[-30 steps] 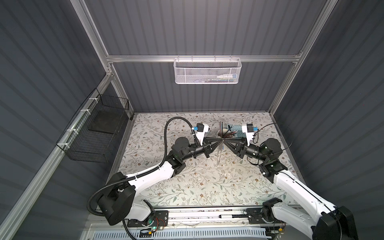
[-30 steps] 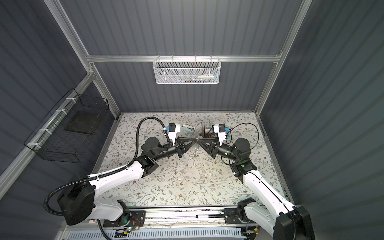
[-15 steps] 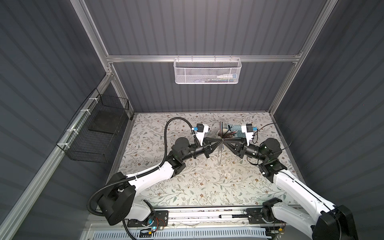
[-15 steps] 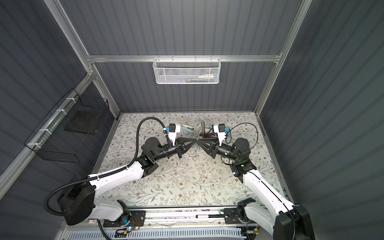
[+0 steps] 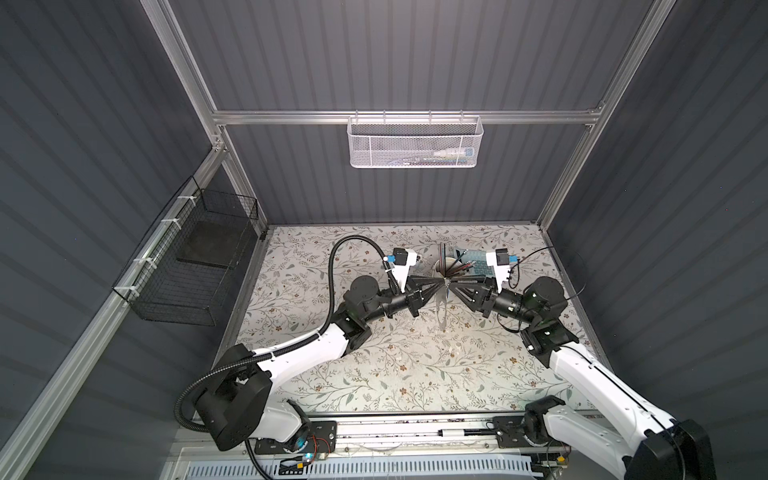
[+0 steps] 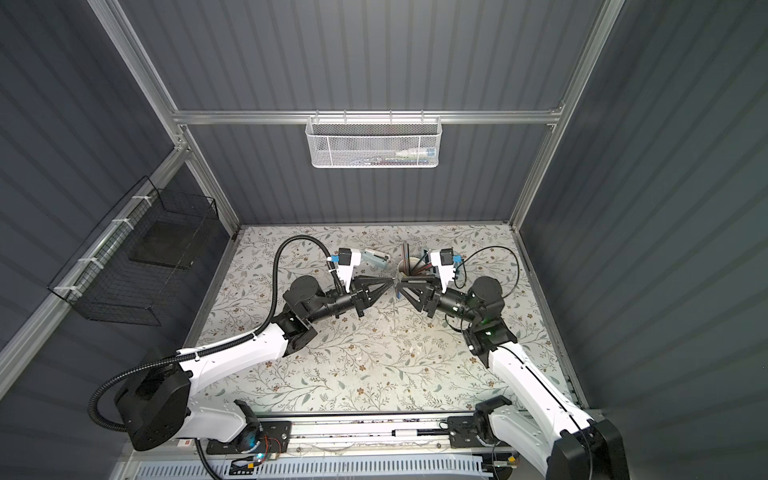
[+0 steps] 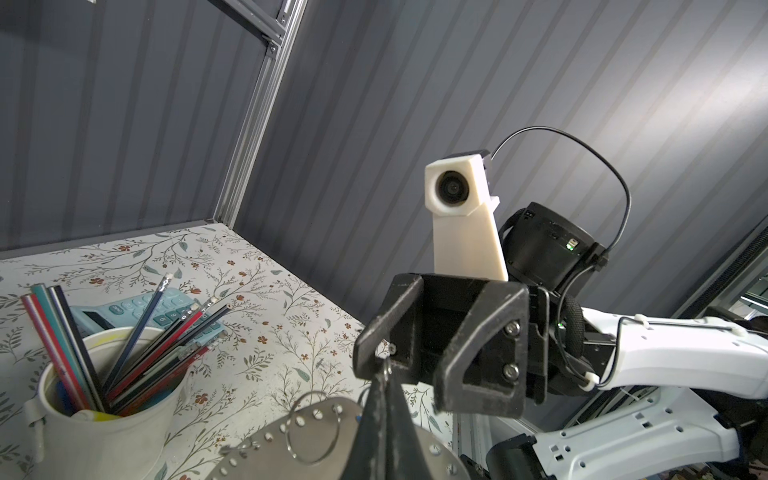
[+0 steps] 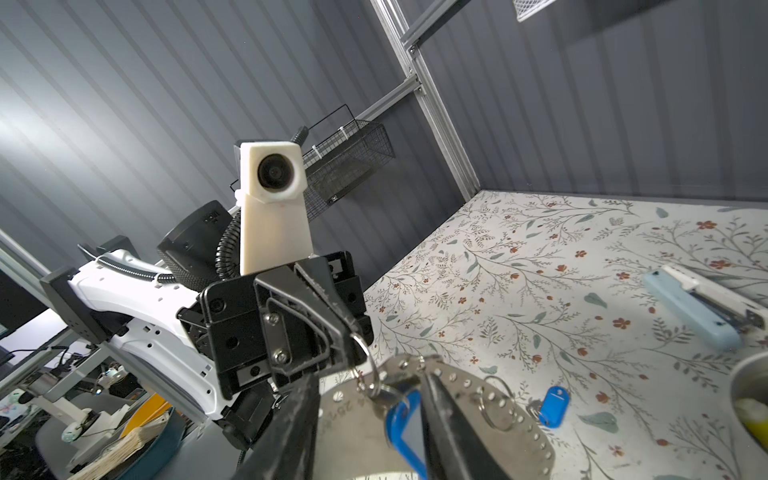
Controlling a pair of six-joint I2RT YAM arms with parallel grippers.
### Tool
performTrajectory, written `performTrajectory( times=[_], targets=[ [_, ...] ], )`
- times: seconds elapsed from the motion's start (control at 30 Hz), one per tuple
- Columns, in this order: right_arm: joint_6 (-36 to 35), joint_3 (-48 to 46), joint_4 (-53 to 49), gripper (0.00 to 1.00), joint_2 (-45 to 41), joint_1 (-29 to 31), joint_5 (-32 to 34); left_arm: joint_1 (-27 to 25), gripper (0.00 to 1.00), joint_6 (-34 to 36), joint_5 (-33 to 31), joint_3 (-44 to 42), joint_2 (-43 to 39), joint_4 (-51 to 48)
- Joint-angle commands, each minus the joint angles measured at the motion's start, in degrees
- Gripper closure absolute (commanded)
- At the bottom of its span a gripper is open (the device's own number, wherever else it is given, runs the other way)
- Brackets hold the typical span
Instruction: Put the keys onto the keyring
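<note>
Holding the keyring [image 7: 291, 444] aloft over the tabletop [image 8: 540, 270], the left claw [image 8: 345, 332] was clenched on its rim; the right claw [image 7: 411, 365] was released, jaws parted either side of a blue-tagged key [image 8: 401, 419] resting against the plate. Risk: if that key was not fully threaded it could drop, and the thin plate could pivot in the single pinch. Second key [image 8: 552, 406] sat past the rim, attachment unclear.

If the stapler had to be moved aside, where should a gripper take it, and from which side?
Take the stapler across its narrow width near mid-length, coming straight down from above. It lies flat on the table, long and slim, with bare table along both long sides, likely leaving room to close; an end-on grip would span its whole length.
</note>
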Motion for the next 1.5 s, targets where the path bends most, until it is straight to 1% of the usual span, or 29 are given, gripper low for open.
performTrajectory(
  times=[0.0,0.17,0.27,0.4,0.6,0.9,1.2,1.4,1.47],
  targets=[
    [1.06,0.08,0.98,0.54,0.07,-0.29,-0.14,-0.21,1.0,0.07,-0.41,-0.05,-1.13,3.6],
    [2.4,-0.29,2.98,0.52,0.57,-0.42,-0.54,-0.16,1.0,0.02,-0.06,-0.03,-1.21,3.6],
    [3.44,0.15,3.88,0.54,1.5,-0.25,-1.94,-0.15,1.0,-0.02,-0.04,-0.04,-1.06,3.77],
    [5.2,0.25,6.26,0.6,3.18,0.32,-3.32,-0.18,1.0,-0.52,0.36,-0.05,-0.68,4.65],
    [5.64,0.17,7.73,0.69,4.04,1.11,-3.54,-0.16,1.0,-0.33,0.27,-0.2,-1.06,4.3],
    [6.63,0.19,9.25,0.77,5.33,2.58,-3.47,-0.15,1.0,-0.2,0.11,-0.31,-0.76,4.12],
    [7.33,-0.53,10.73,0.86,5.0,2.64,-2.19,-0.21,1.0,0.39,-0.08,-0.85,-1.01,2.99],
    [7.17,-0.86,10.41,0.88,4.56,2.69,-1.77,-0.18,1.0,0.81,-0.15,-1.45,-1.29,2.21],
    [7.23,-0.97,10.59,0.9,4.63,2.7,-1.9,-0.19,1.0,0.77,-0.16,-1.57,-1.41,2.23]
  ],
)
